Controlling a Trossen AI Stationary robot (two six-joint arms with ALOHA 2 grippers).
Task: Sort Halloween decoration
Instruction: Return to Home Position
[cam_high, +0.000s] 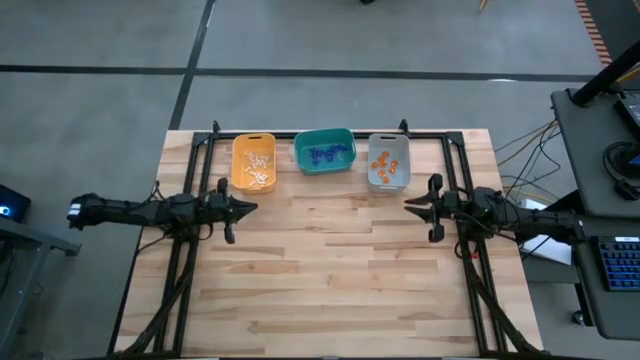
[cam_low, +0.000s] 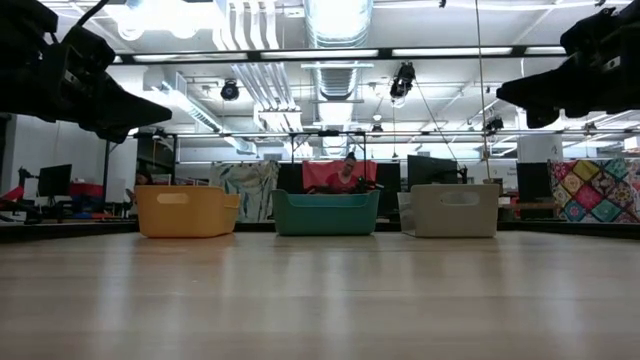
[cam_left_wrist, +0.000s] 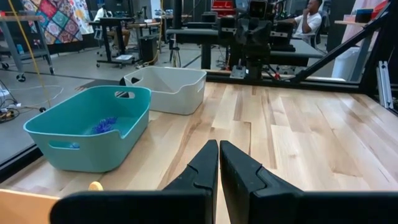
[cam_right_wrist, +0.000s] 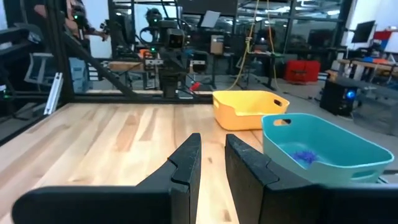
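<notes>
The sorting looks finished: no trinket lies loose on the worktop (cam_high: 330, 275). The Halloween decoration sits in the three bins along the far edge, with the white pieces (cam_high: 258, 166) in the yellow bin (cam_high: 254, 137), the purple-blue pieces (cam_high: 326, 154) in the teal bin (cam_high: 324, 132) and the orange pieces (cam_high: 388, 166) in the grey bin (cam_high: 388, 137).

The left end effector (cam_high: 248, 207) hangs above the worktop just in front of the yellow bin, its fingers pressed together on nothing. The right end effector (cam_high: 410, 206) mirrors it in front of the grey bin, its fingers parted by a narrow slot and also empty.

The step in hand is the return to the rest pose. To do it well, I judge that each arm should draw straight back toward its own side and keep its height (both tips ride well above the bin rims in the low view). Neither wrist should swing toward the bins, since a nudged bin could spill sorted pieces.

No brand, label or writing can be read on the bins or the arms.
</notes>
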